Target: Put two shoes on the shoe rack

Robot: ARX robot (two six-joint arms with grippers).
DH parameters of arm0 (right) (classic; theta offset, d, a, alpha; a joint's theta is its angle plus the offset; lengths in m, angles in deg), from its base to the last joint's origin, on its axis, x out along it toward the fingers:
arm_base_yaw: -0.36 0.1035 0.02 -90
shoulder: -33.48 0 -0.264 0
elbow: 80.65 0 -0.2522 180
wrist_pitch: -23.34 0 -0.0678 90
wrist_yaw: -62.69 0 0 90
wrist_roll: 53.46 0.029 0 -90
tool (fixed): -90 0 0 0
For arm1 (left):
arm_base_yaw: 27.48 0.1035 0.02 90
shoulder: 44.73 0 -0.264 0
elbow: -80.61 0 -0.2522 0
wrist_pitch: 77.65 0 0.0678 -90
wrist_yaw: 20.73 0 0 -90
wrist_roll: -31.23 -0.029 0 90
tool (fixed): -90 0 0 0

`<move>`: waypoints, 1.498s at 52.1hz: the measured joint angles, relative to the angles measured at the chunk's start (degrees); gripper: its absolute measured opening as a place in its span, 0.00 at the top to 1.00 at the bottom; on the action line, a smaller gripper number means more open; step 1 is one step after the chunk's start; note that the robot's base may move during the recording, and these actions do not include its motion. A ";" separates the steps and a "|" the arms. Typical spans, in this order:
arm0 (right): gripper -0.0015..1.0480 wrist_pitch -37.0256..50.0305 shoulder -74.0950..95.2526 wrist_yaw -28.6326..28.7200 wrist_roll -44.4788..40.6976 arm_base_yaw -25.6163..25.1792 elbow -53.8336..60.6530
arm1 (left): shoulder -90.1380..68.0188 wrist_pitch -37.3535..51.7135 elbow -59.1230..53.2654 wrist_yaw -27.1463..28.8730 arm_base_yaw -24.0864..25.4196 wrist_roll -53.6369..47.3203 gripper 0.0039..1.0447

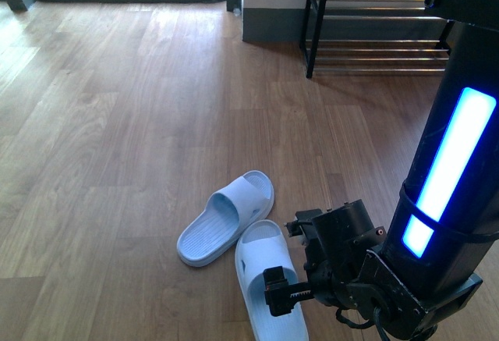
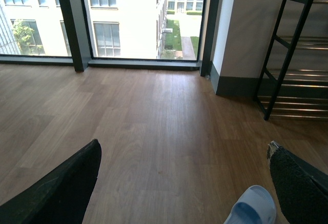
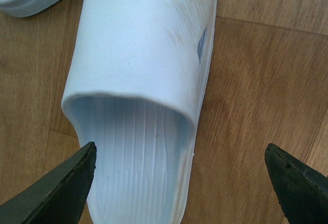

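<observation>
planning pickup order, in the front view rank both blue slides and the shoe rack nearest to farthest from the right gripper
1. Near slide, directly under the right gripper.
2. Second slide, just to its left and farther out.
3. Shoe rack, far ahead against the wall.

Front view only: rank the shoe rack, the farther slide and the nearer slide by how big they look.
1. shoe rack: largest, though cropped by the frame.
2-3. farther slide and nearer slide: about alike. The nearer one is closer and partly hidden by the right arm, so these two are left unranked.
</observation>
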 joint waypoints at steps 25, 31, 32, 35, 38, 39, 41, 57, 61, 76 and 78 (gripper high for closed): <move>0.09 2.56 0.90 -1.95 0.00 0.37 1.11 | 0.00 0.00 0.00 0.00 0.00 0.00 0.09; 0.09 1.84 1.01 -2.10 0.00 0.42 0.96 | 0.00 0.00 0.00 0.00 0.00 0.00 0.09; 0.09 1.70 1.01 -2.08 0.00 0.44 0.96 | 0.00 0.00 0.00 0.00 0.00 0.00 0.09; 0.09 1.03 1.01 -2.10 -0.20 0.48 0.90 | 0.00 0.00 0.00 0.00 0.00 0.00 0.09; 0.09 0.81 0.87 -2.08 -0.20 0.46 0.98 | 0.00 0.00 0.00 0.00 0.00 0.00 0.09; 0.09 0.72 0.72 -2.08 -0.26 0.46 1.07 | 0.00 0.00 0.00 0.00 0.00 0.00 0.09; 0.09 0.68 0.44 -2.10 -0.44 0.44 1.33 | 0.00 0.00 0.00 0.00 0.00 0.00 0.09; 0.09 1.64 -6.29 -2.16 -4.15 -3.72 6.97 | 0.00 0.00 0.00 0.00 0.00 0.00 0.09; 0.09 0.57 -8.94 -2.82 -5.70 -4.90 8.81 | 0.00 0.00 0.00 0.00 0.00 0.00 0.09; 0.09 -2.05 -23.65 -5.42 -12.87 -8.39 16.61 | 0.00 0.00 0.00 0.00 0.00 0.00 0.09; 0.09 -2.49 -25.22 -5.35 -13.68 -8.59 17.33 | 0.00 0.00 0.00 0.00 0.00 0.00 0.09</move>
